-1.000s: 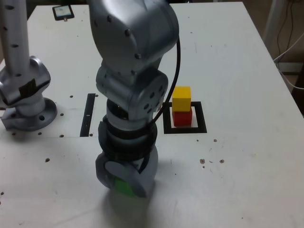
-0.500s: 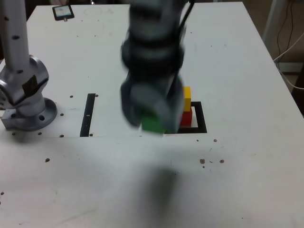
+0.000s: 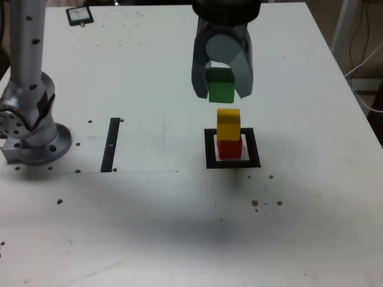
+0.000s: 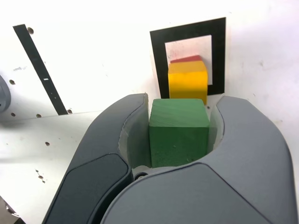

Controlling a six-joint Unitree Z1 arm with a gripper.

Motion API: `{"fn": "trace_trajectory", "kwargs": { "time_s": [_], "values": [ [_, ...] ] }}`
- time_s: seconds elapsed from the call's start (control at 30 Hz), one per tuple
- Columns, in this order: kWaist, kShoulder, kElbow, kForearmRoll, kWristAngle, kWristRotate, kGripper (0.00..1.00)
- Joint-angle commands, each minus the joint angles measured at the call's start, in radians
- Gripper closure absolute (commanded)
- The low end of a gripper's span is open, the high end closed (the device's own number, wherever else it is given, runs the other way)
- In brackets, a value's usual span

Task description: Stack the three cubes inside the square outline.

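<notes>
Clock directions are as the exterior view shows them, 12 at its top.

1. Biggest thing here: the white table [image 3: 311,227], filling most of the exterior view, with everything of mine over or on it.
2. Next, my arm [image 3: 27,63]. Its upright grey part is out at 9 o'clock from the square, standing on a round base [image 3: 39,150].
3. My gripper [image 3: 222,94] is at 12 o'clock from the square, fingertips pointing to 6. It's got the green cube pinched, one finger on each side, so the jaws are only about a cube apart.
4. The square outline [image 3: 254,149] lies flat on the table, black frame, pale middle, a bit to the 3 o'clock side of the view's centre.
5. The narrow black strip [image 3: 111,143] is well apart from the square, over at 9 o'clock.
6. A small dark-rimmed thing with a pale face [image 3: 79,15] sits near the far edge, between 10 and 11 o'clock from the square. Can't tell what it is, sorry.
7. Cubes, all about one size: red cube [image 3: 230,149] inside the outline, yellow cube [image 3: 228,125] right on top of it, green cube [image 3: 221,86] in my grip, not touching yellow. In the exterior view green shows at 12 o'clock from yellow, a smidge toward 11.
</notes>
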Motion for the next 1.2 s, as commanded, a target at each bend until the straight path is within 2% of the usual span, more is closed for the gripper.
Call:
{"fn": "trace_trajectory", "kwargs": {
  "time_s": [0.0, 0.53, 0.9, 1.17],
  "values": [
    [0.005, 0.015, 0.006, -0.005, 0.002, 0.001, 0.88],
    [0.005, 0.057, 0.006, -0.025, 0.022, -0.004, 0.83],
    [0.005, 0.075, 0.010, -0.040, 0.002, -0.005, 0.77],
    [0.005, 0.083, 0.023, -0.040, -0.004, -0.004, 0.67]
  ]
}}
